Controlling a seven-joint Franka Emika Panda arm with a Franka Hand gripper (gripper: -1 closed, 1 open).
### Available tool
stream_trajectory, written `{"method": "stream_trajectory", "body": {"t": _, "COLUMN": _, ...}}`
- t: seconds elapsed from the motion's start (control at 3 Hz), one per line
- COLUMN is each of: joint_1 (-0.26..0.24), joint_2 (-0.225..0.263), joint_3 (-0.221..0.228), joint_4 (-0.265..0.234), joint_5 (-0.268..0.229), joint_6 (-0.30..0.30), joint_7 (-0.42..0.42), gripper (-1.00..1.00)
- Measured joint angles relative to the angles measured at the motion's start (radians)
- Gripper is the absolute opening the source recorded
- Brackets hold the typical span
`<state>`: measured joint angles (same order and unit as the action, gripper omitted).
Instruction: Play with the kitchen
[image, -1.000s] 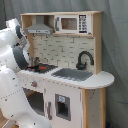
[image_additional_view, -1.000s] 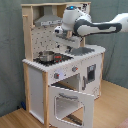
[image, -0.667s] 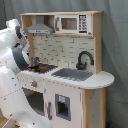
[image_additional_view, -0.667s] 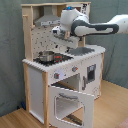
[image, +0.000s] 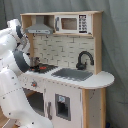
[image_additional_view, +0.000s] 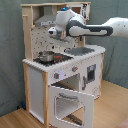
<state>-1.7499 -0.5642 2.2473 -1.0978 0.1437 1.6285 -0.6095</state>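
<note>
1. The kitchen (image_additional_view: 70, 75) stands on a wooden floor, its oven door (image_additional_view: 70, 102) hanging open.
2. The gripper (image_additional_view: 53, 31) hovers above the stovetop (image_additional_view: 50, 59); I cannot tell how its fingers stand.

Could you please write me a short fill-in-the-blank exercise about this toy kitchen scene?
1. The oven door of the kitchen hangs ____.
2. A small metal ____ sits on the stovetop.
3. The faucet behind the sink is coloured ____.
4. The hood above the stovetop is coloured ____.

Missing words: open; pot; black; grey
</note>
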Motion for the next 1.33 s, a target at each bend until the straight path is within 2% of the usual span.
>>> {"method": "stream_trajectory", "body": {"t": 1.0, "joint_1": -0.185, "joint_2": -0.095, "joint_3": 0.126, "joint_4": 0.218, "joint_5": 0.024, "joint_6": -0.125, "joint_7": -0.054, "gripper": 1.0}}
{"method": "stream_trajectory", "body": {"t": 1.33, "joint_1": -0.242, "joint_2": -0.107, "joint_3": 0.199, "joint_4": 0.242, "joint_5": 0.024, "joint_6": -0.155, "joint_7": -0.073, "gripper": 1.0}}
